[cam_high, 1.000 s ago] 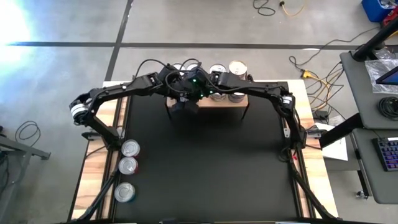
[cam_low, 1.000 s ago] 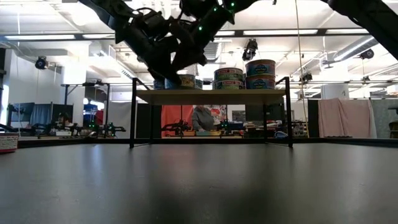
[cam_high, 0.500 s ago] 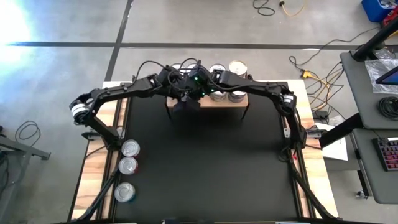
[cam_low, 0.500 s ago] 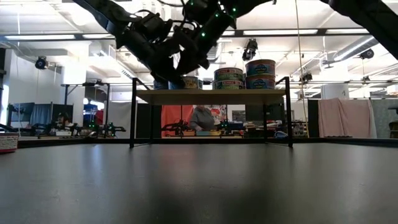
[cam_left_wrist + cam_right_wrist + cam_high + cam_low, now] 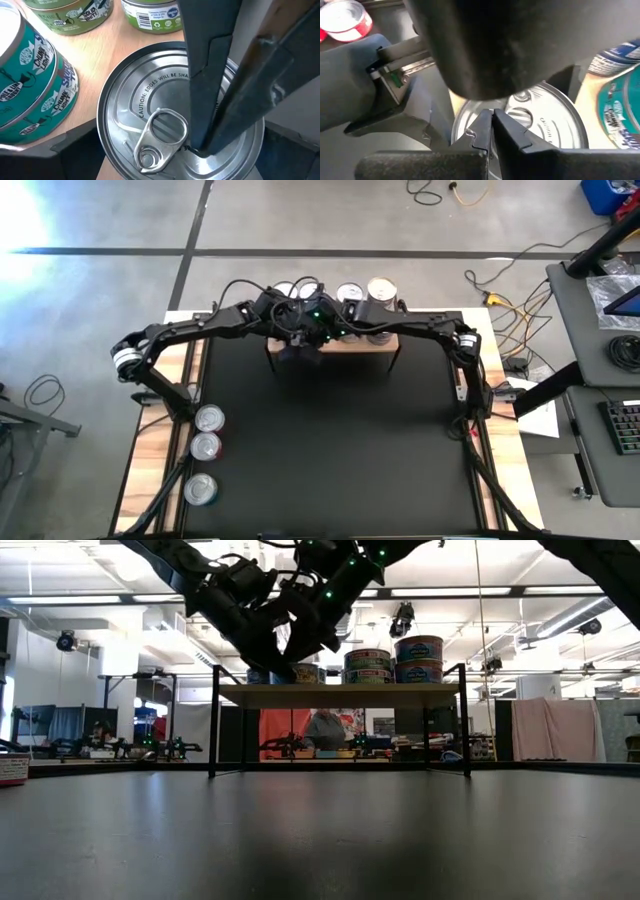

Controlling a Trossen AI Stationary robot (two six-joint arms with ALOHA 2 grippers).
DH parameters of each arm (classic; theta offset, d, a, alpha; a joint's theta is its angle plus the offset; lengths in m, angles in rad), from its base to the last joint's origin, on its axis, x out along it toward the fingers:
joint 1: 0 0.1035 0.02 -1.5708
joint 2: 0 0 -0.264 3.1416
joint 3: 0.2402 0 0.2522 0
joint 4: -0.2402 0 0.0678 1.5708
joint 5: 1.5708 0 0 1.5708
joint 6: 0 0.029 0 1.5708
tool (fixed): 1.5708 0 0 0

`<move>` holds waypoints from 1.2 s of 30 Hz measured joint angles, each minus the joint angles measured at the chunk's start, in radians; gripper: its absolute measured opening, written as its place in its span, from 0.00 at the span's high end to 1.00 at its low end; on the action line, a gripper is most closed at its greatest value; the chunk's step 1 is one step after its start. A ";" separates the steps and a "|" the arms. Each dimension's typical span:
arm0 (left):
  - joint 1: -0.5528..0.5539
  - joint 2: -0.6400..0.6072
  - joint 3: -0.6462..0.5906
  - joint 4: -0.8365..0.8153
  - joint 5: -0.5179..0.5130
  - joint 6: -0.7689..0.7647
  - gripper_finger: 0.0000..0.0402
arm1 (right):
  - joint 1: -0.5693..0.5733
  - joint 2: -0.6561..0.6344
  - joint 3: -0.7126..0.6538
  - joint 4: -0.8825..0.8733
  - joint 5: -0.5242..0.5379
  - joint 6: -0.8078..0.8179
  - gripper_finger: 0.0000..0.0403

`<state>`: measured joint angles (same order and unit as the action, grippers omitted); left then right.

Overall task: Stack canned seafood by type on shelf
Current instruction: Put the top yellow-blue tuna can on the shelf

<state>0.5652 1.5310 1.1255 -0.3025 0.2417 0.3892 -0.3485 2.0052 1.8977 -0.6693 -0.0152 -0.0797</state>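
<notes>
**Operator:** While both arms crowd the upper centre of the overhead frame, I have the left gripper (image 5: 296, 348) spread wide around a shiny silver round tin with a pull-tab lid (image 5: 165, 125). That tin sits on the small light-wood shelf with thin black legs (image 5: 345, 344), left of its centre. Whether the fingers actually touch the tin's sides, I cannot tell.

**Supervisor:** And the right one?

**Operator:** The right gripper (image 5: 492, 122) has its fingers pinched together with nothing between them, tips poised over that same lid. It looks to be steadying or nudging the tin, I'd judge.

**Supervisor:** How far along are we?

**Operator:** In the table-level view, two stacks of green and teal-labelled tins (image 5: 395, 659) stand right of centre on the shelf, each two high. More teal-labelled tins (image 5: 30, 85) are stacked just beside the one I am working on. Three silver-topped tins wait in a column at the lower left of the overhead frame, on the left edge of the black mat (image 5: 330, 450). I'd say we are past halfway, with those three left to shelve.
</notes>
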 joint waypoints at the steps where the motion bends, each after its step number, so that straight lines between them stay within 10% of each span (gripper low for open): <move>1: 0.001 -0.001 0.000 -0.004 0.000 0.003 0.00 | 0.000 0.000 0.000 0.000 0.014 0.000 0.97; 36: 0.014 -0.080 -0.007 -0.119 -0.168 0.080 0.01 | -0.024 0.001 -0.013 -0.166 0.077 0.000 0.97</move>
<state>0.5790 1.4514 1.1183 -0.4214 0.0740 0.4694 -0.3730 2.0061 1.8847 -0.8356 0.0617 -0.0792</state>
